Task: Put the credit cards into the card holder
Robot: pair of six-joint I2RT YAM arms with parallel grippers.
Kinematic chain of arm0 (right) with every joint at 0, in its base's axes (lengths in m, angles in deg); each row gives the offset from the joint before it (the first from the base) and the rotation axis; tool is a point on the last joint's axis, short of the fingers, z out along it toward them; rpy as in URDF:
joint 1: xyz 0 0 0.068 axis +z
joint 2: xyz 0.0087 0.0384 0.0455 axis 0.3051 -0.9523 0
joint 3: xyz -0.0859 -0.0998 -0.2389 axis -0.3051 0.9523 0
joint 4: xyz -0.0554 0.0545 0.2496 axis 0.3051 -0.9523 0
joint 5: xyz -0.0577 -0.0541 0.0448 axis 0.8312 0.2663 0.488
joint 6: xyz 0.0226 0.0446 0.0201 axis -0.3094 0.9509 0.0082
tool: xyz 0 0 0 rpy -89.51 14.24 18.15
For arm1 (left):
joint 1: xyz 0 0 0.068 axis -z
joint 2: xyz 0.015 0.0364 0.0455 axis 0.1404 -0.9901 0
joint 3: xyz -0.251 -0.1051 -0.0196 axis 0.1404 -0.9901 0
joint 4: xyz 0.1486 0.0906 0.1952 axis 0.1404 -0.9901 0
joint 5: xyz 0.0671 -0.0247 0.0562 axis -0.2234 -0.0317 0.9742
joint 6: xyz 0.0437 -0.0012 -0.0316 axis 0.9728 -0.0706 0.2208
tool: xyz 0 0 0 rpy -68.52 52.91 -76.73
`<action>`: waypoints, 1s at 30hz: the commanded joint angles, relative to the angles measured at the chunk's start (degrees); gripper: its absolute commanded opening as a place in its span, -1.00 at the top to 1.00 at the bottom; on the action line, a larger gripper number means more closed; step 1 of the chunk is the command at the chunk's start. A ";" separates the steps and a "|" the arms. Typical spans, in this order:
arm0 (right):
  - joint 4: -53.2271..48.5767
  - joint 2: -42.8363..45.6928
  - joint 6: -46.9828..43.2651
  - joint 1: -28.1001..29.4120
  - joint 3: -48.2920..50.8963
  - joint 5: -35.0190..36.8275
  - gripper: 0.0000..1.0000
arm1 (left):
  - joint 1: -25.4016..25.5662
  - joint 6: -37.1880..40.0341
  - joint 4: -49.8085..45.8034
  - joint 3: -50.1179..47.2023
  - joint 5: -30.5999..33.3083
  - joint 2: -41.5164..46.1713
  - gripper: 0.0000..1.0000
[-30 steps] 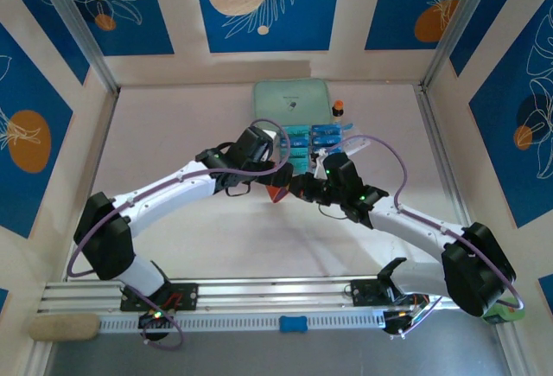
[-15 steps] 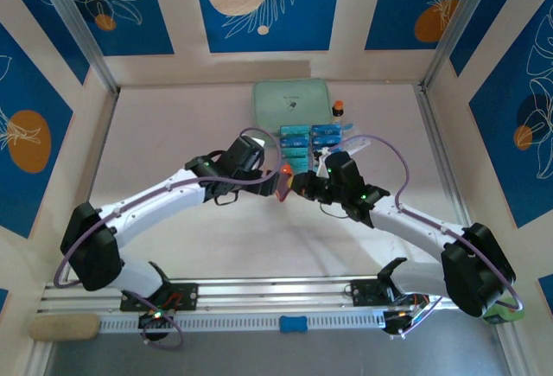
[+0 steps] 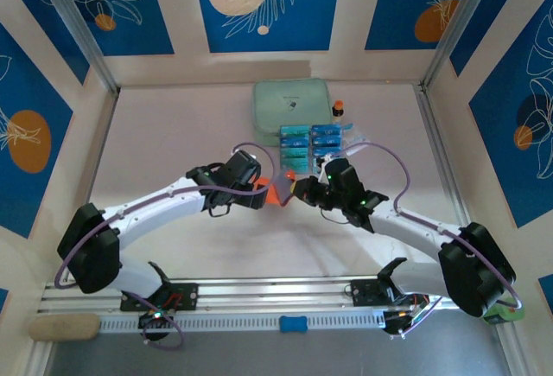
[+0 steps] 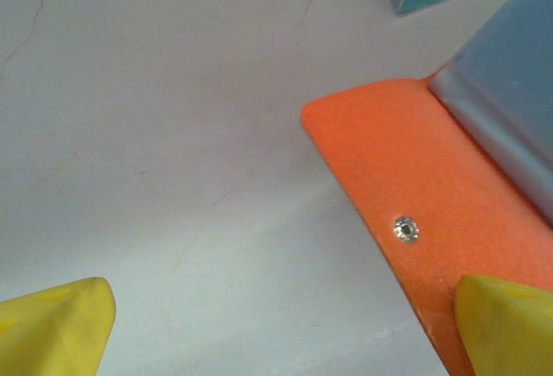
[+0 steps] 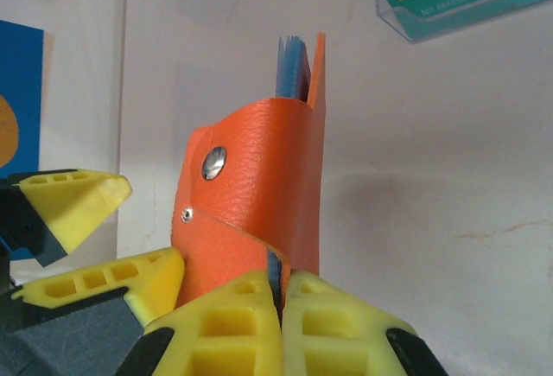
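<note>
The pale table (image 3: 173, 134) carries a mint-green zip case (image 3: 292, 99) at the back. Just in front of it is a clear tray (image 3: 333, 144) of teal credit cards (image 3: 298, 138), its near edge partly hidden by the right arm. Beside the case stands a small orange-and-black thing (image 3: 339, 106), too small to make out.

Above the middle of the table, between the two arms, the orange card holder (image 3: 278, 191) is held upright in the air. In the right wrist view, blue card edges (image 5: 292, 60) poke from its top. How many there are I can't tell.

The right claw (image 5: 278, 294) is pressed together, pinching the holder's lower edge. The left claw (image 4: 281, 328) is spread wide, one yellow fingertip (image 4: 510, 324) over the holder's flap, the other over bare table. A metal snap (image 5: 213, 162) shows on the tab.
</note>
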 commanded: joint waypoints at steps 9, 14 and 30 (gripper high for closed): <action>8.93 -4.68 7.22 8.77 4.18 15.29 1.00 | 0.43 0.57 0.89 -0.43 1.61 -7.37 -1.00; 11.32 -7.43 10.32 13.02 5.01 22.96 1.00 | 0.42 1.34 0.93 0.90 1.21 -10.33 -1.00; 6.81 -12.51 24.90 21.29 5.95 33.56 0.79 | 0.48 3.27 1.12 2.07 5.36 -17.57 -1.00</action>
